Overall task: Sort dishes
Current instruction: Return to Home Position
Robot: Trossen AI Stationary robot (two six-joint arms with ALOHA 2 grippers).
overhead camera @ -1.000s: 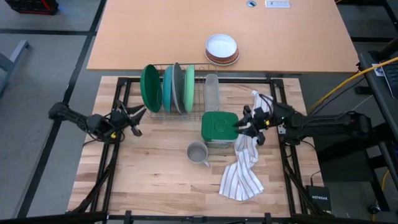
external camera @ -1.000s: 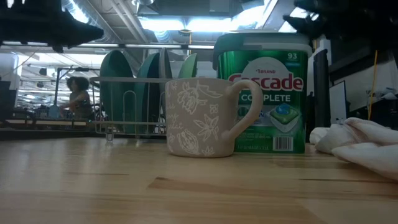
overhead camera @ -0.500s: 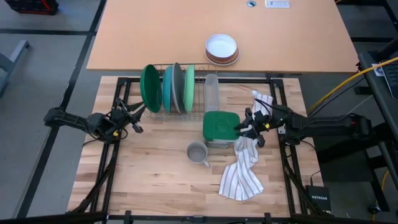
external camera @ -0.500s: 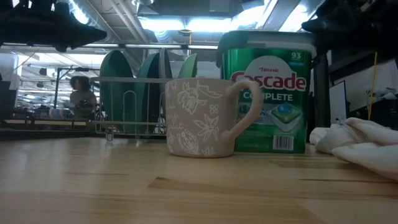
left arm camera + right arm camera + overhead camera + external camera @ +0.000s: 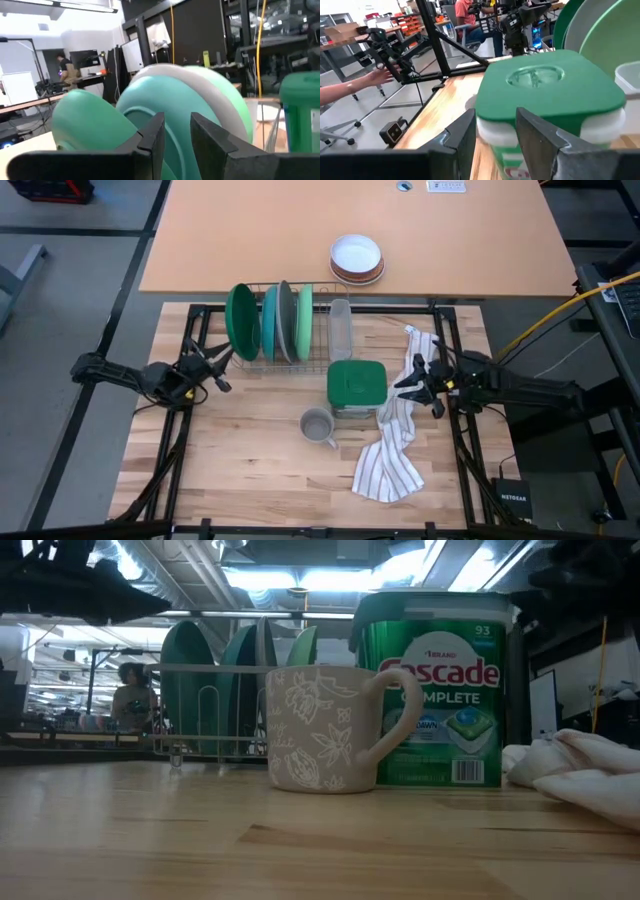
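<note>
Four plates stand on edge in a wire rack (image 5: 262, 362) at the table's far side: dark green (image 5: 242, 320), teal (image 5: 269, 322), grey (image 5: 286, 320) and light green (image 5: 305, 320). My left gripper (image 5: 222, 370) is open and empty, level, just left of the rack's near corner. Its wrist view shows its fingers (image 5: 150, 137) pointing at the dark green plate (image 5: 85, 125) and the teal plate (image 5: 150, 100). My right gripper (image 5: 405, 388) is open and empty, just right of a green-lidded detergent tub (image 5: 355, 385), above a striped towel (image 5: 392, 450).
A patterned grey mug (image 5: 318, 425) stands near the tub's near-left corner. A clear container (image 5: 341, 328) stands at the rack's right end. A white bowl with a brown rim (image 5: 357, 258) sits on the far desk. People show in the room beyond (image 5: 350, 90).
My right gripper has drawn back toward the table's right edge, away from the green tub. The tub has slid a little toward the right edge and stays upright.
</note>
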